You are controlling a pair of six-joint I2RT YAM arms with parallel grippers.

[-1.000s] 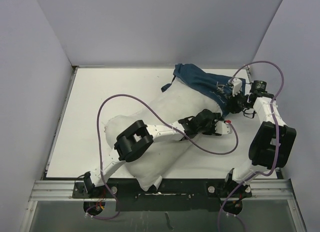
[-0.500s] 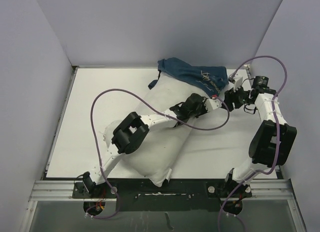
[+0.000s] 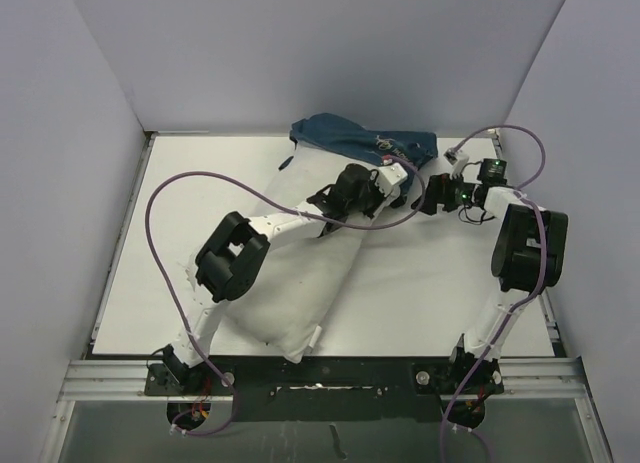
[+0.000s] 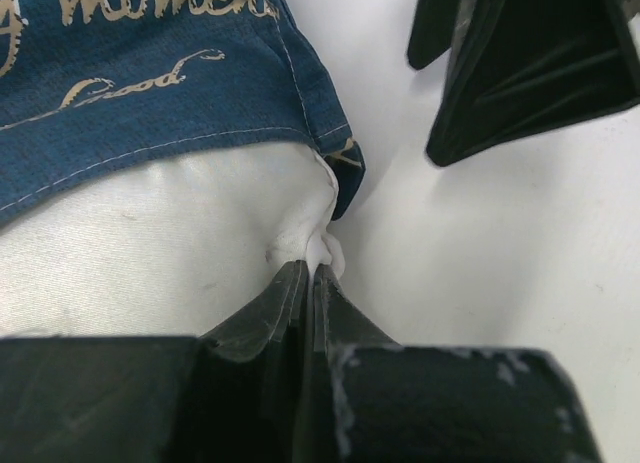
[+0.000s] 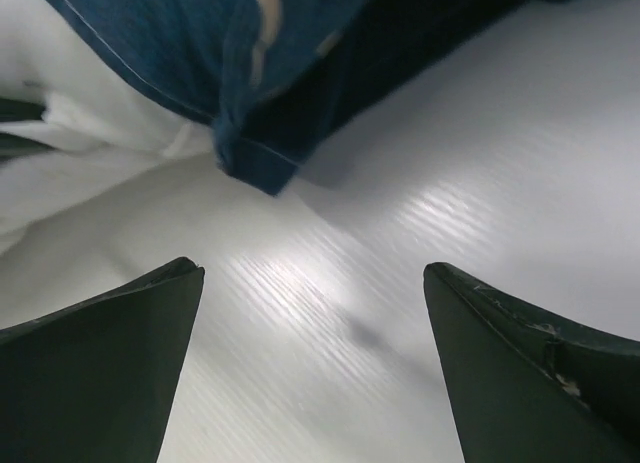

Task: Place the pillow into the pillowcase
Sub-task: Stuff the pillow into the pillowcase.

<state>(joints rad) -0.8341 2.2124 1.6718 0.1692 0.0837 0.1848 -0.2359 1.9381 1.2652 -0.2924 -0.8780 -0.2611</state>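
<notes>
**ITEM 1: pillow** (image 3: 295, 283). White, lumpy. Lies diagonally on the surface, near end twd the arm bases, far end at the mouth of the case. Most of its length is outside.

**ITEM 2: pillowcase** (image 3: 345, 141). Navy w/ cream script, bunched at the far side of the surface. Its hem sits over the pillow's far end only. One hem corner hangs just beside the pinched pucker.

**ITEM 3: left end effector** (image 4: 310, 275). Jaws closed tight on a small pucker of the pillow's white fabric, just below the case hem. The arm reaches across the pillow.

**ITEM 4: right end effector** (image 5: 310, 271). Jaws spread wide, nothing between them. Low over bare surface, near the case's hem corner but not touching it.

**STEP (est.):** early insertion. The pillow's end is started into the mouth and the bulk is not yet in.

**NEXT (est.):**
- Right end effector needs a hold on the hem corner, taking one layer of cloth only, to draw the case down over the pillow.
- Left keeps the corner pinned or pushes it deeper.
- Risk: the case may bunch, or slide along w/ the pillow instead of over it.

**ITEM 5: surface** (image 3: 180, 203). White, slightly glossy, rippled light reflections in the right wrist view.

**ITEM 6: room.** Plain pale grey-lilac walls (image 3: 320, 53) on three sides. Metal rail (image 3: 110, 378) at the near edge carries the arm bases.
</notes>
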